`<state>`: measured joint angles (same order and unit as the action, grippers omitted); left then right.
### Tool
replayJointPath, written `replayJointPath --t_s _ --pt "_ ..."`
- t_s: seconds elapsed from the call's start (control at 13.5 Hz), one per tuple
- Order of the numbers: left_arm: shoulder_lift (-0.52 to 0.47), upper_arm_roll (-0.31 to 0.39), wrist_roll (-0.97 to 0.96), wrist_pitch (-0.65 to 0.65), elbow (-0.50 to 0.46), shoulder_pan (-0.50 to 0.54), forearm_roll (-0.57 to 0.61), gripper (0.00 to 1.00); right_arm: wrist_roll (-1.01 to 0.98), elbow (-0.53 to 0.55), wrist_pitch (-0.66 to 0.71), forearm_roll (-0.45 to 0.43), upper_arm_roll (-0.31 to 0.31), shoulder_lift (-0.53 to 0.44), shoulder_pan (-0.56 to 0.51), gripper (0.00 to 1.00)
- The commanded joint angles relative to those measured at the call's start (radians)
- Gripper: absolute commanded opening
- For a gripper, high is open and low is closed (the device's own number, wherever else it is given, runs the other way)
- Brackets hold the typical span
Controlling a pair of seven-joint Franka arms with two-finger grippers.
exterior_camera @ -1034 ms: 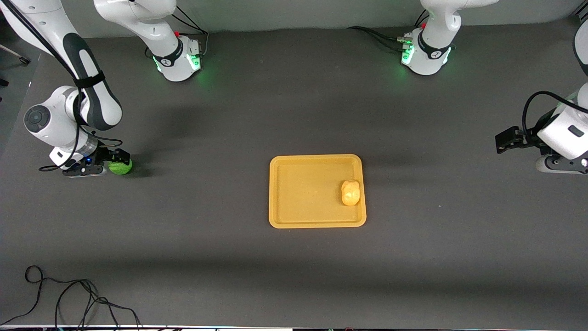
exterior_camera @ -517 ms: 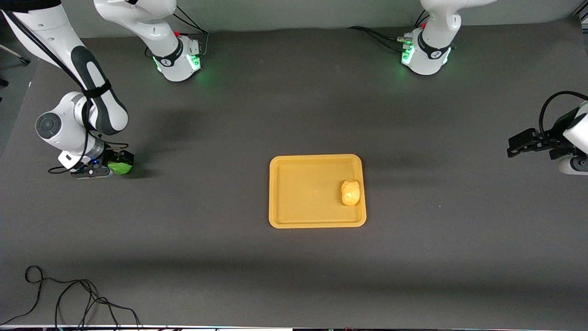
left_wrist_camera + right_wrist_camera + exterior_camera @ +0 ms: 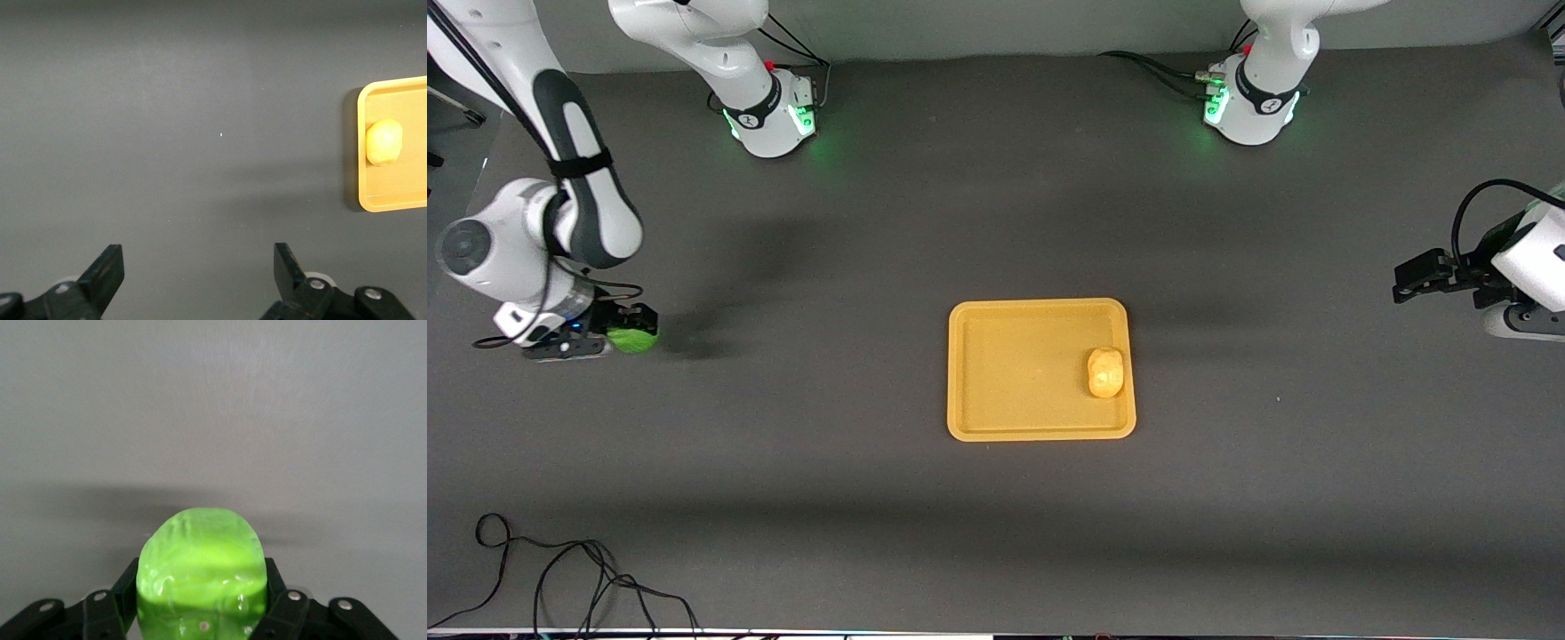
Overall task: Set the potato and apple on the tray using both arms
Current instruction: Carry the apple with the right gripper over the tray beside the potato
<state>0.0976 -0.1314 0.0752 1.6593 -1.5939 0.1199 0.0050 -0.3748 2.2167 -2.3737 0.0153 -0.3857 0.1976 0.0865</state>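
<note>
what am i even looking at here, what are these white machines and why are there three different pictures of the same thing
These are two white robot arms bolted along one edge of a dark table, each ending in a black two-finger gripper. The wide picture comes from a high camera facing them. The other two come from small cameras on each arm's wrist, looking down past its own fingers.

In the middle of the table lies a yellow tray with a potato already on it, by the rim toward the left arm's end.

The right gripper is shut on a green apple, at the right arm's end of the table. The left gripper is open and holds nothing; that arm waits over the bare table at its own end.
</note>
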Motion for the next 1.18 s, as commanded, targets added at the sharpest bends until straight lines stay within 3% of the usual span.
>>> replayJointPath --t_s 0.0,0.15,0.52,0.89,1.11 --pt "-0.016 0.006 0.001 0.025 -0.032 -0.009 0.004 1.0 -0.024 -0.283 0.344 0.012 0.001 -0.014 0.007 0.59" --pt "-0.018 0.006 0.003 0.04 -0.043 -0.009 0.004 1.0 -0.01 -0.455 0.496 0.012 0.002 -0.004 0.057 0.59" --pt "-0.019 0.006 0.014 0.05 -0.06 -0.003 0.004 1.0 0.244 -0.659 0.554 0.021 0.004 0.054 0.339 0.59" --pt "-0.032 0.006 0.015 0.056 -0.069 -0.005 0.004 0.98 0.776 -0.937 0.585 0.087 0.005 0.303 0.648 0.59" --pt "-0.032 0.006 0.015 0.069 -0.077 -0.008 0.004 0.98 1.054 -1.109 0.576 0.123 0.066 0.472 0.722 0.59"
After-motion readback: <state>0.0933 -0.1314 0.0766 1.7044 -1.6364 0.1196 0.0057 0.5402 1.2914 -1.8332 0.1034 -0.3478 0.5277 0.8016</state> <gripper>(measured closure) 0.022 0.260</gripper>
